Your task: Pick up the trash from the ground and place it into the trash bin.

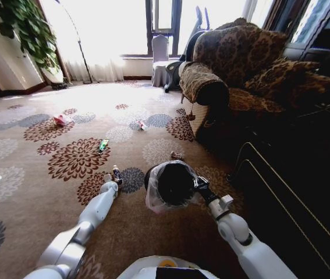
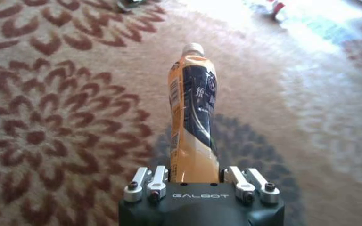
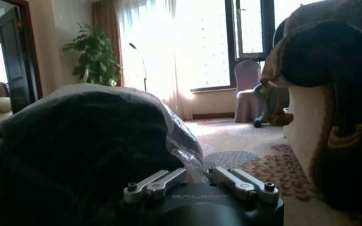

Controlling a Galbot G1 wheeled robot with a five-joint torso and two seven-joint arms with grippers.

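Left pincer clamps our bottle; right pincer grips the trash bin rim. Bottle could miss the tilted opening.

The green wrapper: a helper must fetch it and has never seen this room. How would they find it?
Start at the patterned armchair and look out across the flowered carpet towards the curtained window. The green wrapper lies on a large brown flower, nearer the robot than the pink scrap. It is slim and the only green piece.
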